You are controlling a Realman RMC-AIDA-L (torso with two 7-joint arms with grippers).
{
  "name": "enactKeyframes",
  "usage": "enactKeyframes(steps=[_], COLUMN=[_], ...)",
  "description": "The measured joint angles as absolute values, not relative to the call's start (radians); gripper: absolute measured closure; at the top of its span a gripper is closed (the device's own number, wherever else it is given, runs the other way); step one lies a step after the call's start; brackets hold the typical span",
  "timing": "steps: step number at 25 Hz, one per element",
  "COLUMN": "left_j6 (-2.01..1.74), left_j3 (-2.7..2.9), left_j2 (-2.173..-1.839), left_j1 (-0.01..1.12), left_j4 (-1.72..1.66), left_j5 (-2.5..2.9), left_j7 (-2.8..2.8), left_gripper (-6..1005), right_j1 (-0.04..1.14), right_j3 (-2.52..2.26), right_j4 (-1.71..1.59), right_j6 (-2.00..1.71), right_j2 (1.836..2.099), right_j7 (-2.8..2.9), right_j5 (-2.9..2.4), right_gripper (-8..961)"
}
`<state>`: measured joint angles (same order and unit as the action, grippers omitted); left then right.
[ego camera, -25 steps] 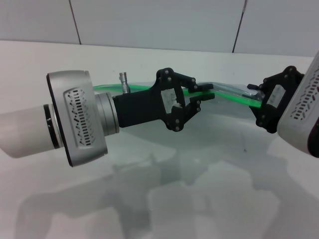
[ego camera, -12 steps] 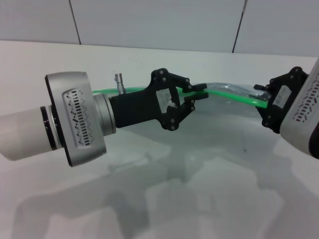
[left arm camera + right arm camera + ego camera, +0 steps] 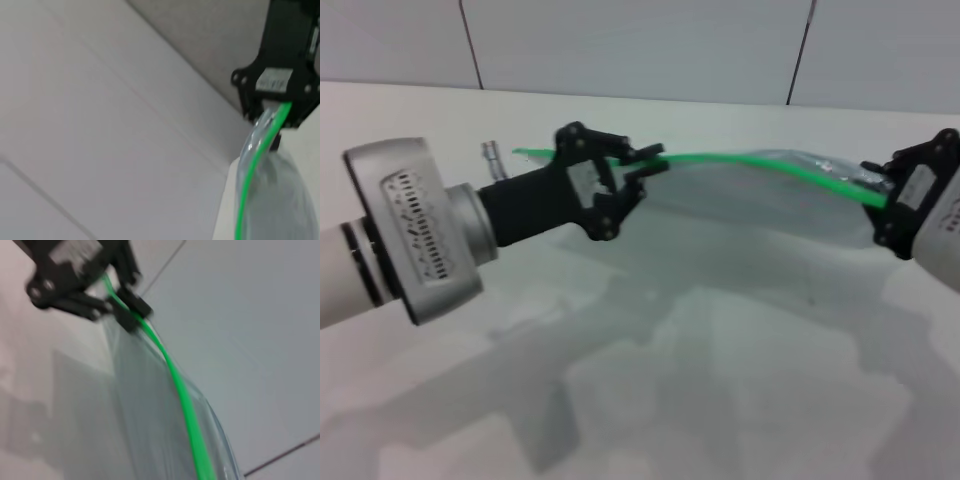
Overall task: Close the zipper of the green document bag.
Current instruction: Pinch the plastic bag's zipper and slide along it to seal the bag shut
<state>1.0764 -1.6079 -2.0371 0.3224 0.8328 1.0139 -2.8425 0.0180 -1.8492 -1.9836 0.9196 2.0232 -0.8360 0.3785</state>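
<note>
The green document bag is held up off the white table, stretched between my two grippers. It is translucent pale plastic, and its bright green zipper runs along the top edge. My left gripper is shut on the zipper near the bag's left end, and a short green tail sticks out past it. The slider is hidden in the fingers. My right gripper is shut on the bag's right end. The left wrist view shows the right gripper pinching the zipper. The right wrist view shows the left gripper on the zipper.
The white table lies under the bag, showing only the arms' shadows. A tiled grey wall rises behind it. A small metal stub sticks up from the left wrist.
My left gripper has slid left along the zipper, from mid-bag to near its left end. The right gripper has shifted slightly right, and the top edge is now straighter.
</note>
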Motion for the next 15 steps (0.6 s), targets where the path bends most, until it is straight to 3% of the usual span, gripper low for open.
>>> enactKeyframes(steps=[15], left_j6=[1.082], left_j3=[-1.712], left_j2=[-2.037], left_j1=[0.237], left_j4=[0.833], left_j5=[1.014], left_j7=[-2.843], left_gripper=[915], right_j1=[-0.043], right_j3=[-1.757], right_j4=[-1.909], right_j6=[0.757], right_j2=[2.023], right_j7=[-0.840], right_j5=[0.376], right_gripper=[889])
